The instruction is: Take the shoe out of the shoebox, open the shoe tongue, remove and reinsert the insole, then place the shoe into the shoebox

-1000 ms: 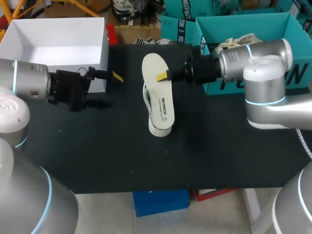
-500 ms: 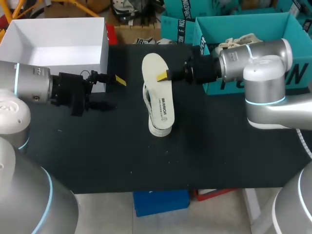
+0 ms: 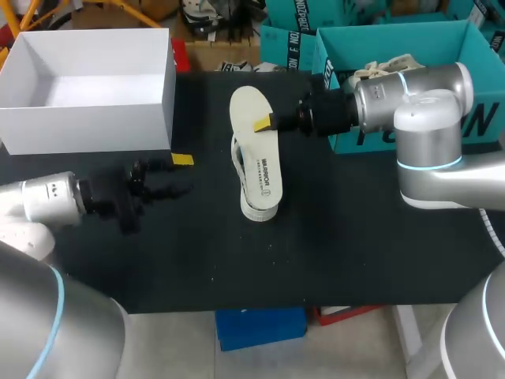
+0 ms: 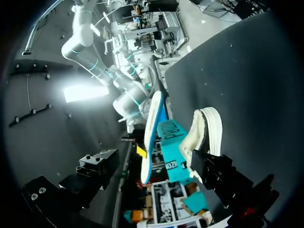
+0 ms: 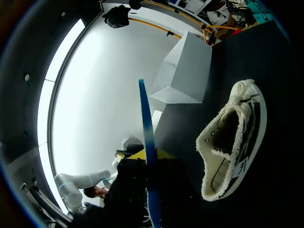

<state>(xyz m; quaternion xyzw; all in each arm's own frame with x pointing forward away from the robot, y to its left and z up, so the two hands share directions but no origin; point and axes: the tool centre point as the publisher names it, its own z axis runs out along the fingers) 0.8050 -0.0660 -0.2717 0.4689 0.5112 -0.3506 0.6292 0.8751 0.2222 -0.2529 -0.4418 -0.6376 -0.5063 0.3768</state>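
The white box at the tabletop's far left corner holds nothing. The teal box at the far right holds a cream thing, partly hidden by the right arm; I cannot tell what it is.

The shoe is out of both boxes, resting near the middle of the tabletop. Its long axis runs from the far edge towards the near edge. The fleece-lined opening gapes up and towards the right arm, as the right wrist view shows. I cannot tell which end is the toe, nor whether the shoe sits flat on its sole or leans.

The insole is out of the shoe and held just above it, apart from it, with its length along the shoe's. Its white face is up and a blue underside shows from the left wrist. The right gripper comes in from the right and its fingers pinch the insole near the far end, one yellow tip on top.

The left gripper is well above the tabletop, left of the shoe and well apart from it, near the white box's front corner. Its fingers are spread wide with nothing between them and point towards the shoe.
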